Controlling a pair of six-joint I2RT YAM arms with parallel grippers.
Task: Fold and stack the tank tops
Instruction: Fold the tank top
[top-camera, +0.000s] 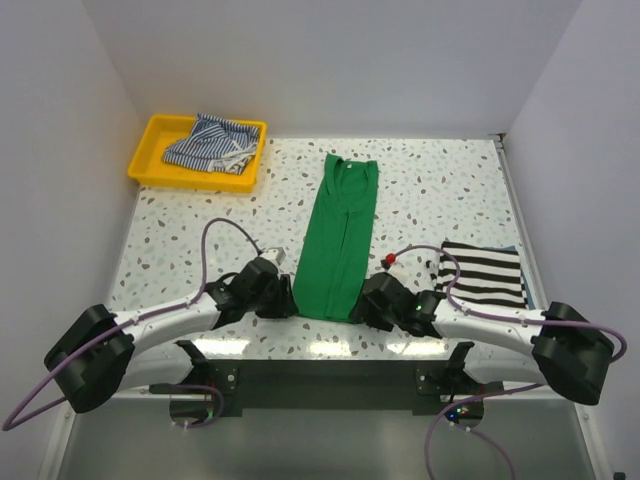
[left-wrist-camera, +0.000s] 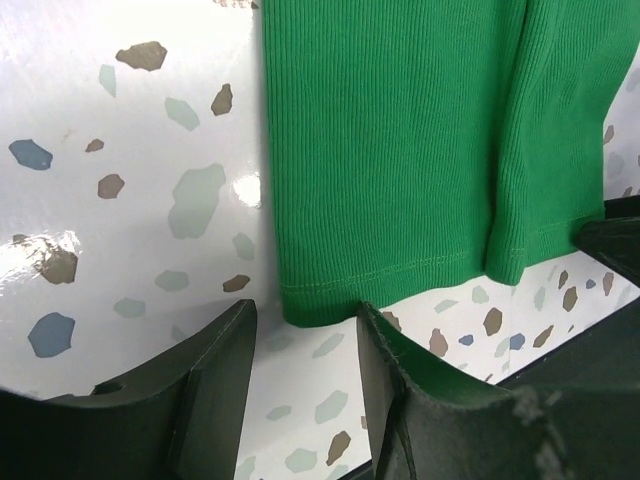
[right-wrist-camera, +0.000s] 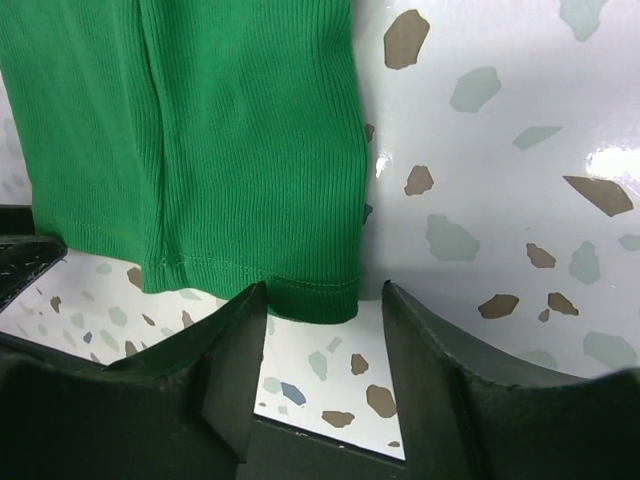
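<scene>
The left claw (left-wrist-camera: 305, 330) and right claw (right-wrist-camera: 325, 310) are being held spread at the green top's (left-wrist-camera: 400, 150) hem. Corners could be missed, the bite being taken shallow.

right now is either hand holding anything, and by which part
Nothing held: left hand and right hand stand open at the near hem corners of the green tank top.

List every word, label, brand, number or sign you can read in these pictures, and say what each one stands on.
No text can be read in any view.
On the green top, a pale speck at the neck may be a label; it is too small to read.
The blue-striped top, black-striped top, tray and table show no print.
</scene>
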